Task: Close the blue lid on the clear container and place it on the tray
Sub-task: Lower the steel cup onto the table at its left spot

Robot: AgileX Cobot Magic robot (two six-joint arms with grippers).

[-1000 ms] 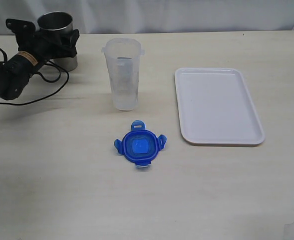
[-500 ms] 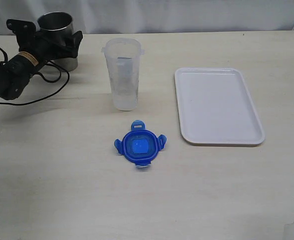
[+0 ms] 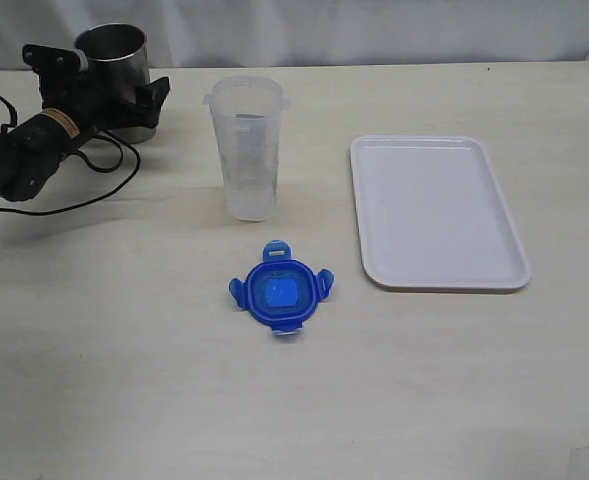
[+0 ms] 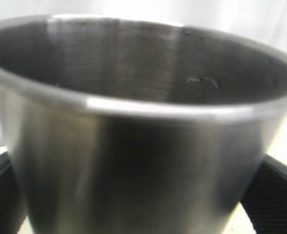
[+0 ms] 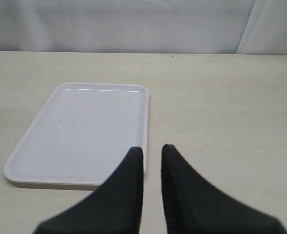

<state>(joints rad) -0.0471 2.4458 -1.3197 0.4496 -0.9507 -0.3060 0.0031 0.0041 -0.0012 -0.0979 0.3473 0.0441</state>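
The blue lid (image 3: 279,290) lies flat on the table, flaps spread, near the middle. Just behind it the clear container (image 3: 246,145) stands upright and uncovered. To their right lies the white tray (image 3: 436,210), with nothing on it; the right wrist view shows the tray (image 5: 85,126) ahead of my right gripper (image 5: 152,151), whose fingers are nearly together with nothing between them. That gripper is outside the exterior view. My left gripper (image 3: 104,75) is at the far left, open wide, one finger on each side of the steel cup (image 3: 111,45).
The steel cup (image 4: 143,122) fills the left wrist view, with a dark finger at each lower corner. A black cable (image 3: 94,185) trails on the table below the left arm. A white curtain closes off the back edge.
My left gripper has come down a little around the steel cup. Lid, container, cup and tray have stayed put.
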